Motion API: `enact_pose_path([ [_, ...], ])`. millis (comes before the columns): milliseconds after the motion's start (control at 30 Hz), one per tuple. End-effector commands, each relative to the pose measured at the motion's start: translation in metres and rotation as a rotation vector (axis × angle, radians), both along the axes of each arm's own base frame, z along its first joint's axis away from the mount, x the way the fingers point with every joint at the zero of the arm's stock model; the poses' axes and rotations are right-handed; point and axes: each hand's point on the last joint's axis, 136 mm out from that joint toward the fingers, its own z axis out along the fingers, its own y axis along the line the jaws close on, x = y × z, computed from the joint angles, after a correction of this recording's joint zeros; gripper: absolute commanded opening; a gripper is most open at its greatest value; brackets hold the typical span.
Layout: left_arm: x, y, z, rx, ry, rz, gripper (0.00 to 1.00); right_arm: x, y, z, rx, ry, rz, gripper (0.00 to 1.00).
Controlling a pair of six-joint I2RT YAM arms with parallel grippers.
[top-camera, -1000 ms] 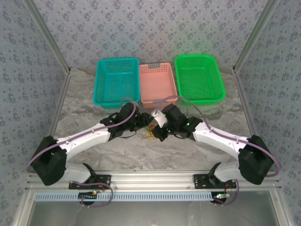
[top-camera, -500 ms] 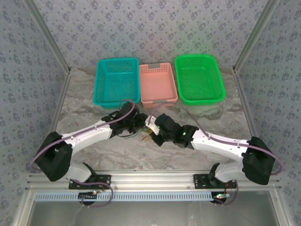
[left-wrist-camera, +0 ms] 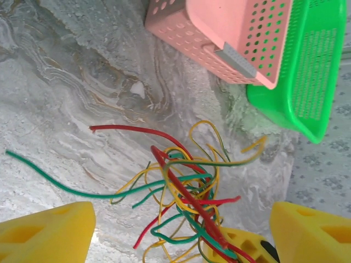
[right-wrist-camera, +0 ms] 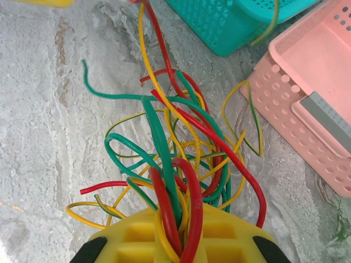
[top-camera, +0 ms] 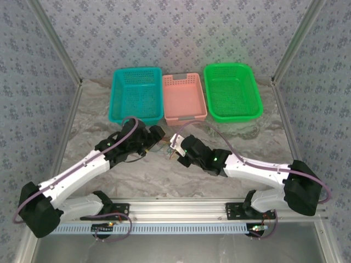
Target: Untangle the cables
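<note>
While the right gripper [right-wrist-camera: 178, 233] has its yellow plastic jaws pinched tight on the cables [right-wrist-camera: 181, 142], a tangle of thin limp red, green and yellow wires, the left gripper [left-wrist-camera: 178, 224] stands wide, nothing clamped between its yellow fingers [left-wrist-camera: 44, 230].

Right wrist view: bundle exits the jaws at bottom centre and fans up through mid-frame. One red and one yellow strand run to the top edge, a green end curls to upper left, a red end and a yellow loop sit lower left over the grey-white marbled table top [right-wrist-camera: 44, 137].

Left wrist view: tangle [left-wrist-camera: 186, 181] sits lower centre between the two spread fingers. A red end points left at mid-height and a long green strand reaches the left edge. Right gripper tip [left-wrist-camera: 241, 246] at bottom, right of centre, wires running into it.

Top view: left gripper [top-camera: 158, 137] and right gripper [top-camera: 175, 148] face each other at frame centre, with the cables [top-camera: 166, 152] a small clump between them. Can't tell if the clump is lifted off the table [top-camera: 258, 148].

Teal perforated plastic basket [top-camera: 137, 70], pink perforated plastic basket [top-camera: 185, 76] and green perforated plastic basket [top-camera: 230, 67] stand in a row across upper centre, above the clump.
</note>
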Motion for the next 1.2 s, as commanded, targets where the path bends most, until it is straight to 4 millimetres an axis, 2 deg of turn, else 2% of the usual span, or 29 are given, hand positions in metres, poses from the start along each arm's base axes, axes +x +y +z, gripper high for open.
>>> enact_pose_path([
  [0,-0.013,-0.006,-0.031,-0.039,0.144,0.002,0.86,0.0,0.007,0.012,0.072,-0.013,0.015,0.0],
  [133,-0.006,-0.026,-0.039,-0.117,0.189,-0.007,0.89,-0.001,0.012,0.012,0.084,-0.002,0.025,0.0],
  [267,0.002,-0.034,-0.051,-0.126,0.213,0.015,0.89,-0.006,0.016,0.013,0.09,0.004,0.044,0.0],
  [367,0.011,-0.033,-0.067,-0.108,0.237,0.042,0.81,-0.013,0.019,0.016,0.11,0.013,0.075,0.0],
  [467,0.023,-0.024,-0.08,-0.096,0.235,0.098,0.57,-0.019,0.019,0.021,0.138,0.017,0.098,0.0],
  [533,0.031,-0.017,-0.084,-0.107,0.219,0.131,0.3,-0.023,0.016,0.024,0.159,0.022,0.112,0.0],
  [567,0.035,-0.014,-0.086,-0.109,0.214,0.139,0.12,-0.024,0.014,0.026,0.17,0.026,0.118,0.0],
  [600,0.037,-0.009,-0.088,-0.105,0.219,0.153,0.0,-0.026,0.011,0.028,0.177,0.027,0.124,0.0],
  [867,0.033,0.03,-0.087,-0.079,0.192,0.225,0.0,-0.022,-0.024,0.052,0.419,0.123,0.078,0.0],
  [1033,0.025,0.038,-0.086,-0.062,0.188,0.223,0.0,-0.001,-0.051,0.066,0.624,0.204,-0.024,0.0],
  [1167,0.021,0.037,-0.087,-0.077,0.192,0.215,0.0,0.02,-0.062,0.065,0.723,0.321,-0.125,0.0],
])
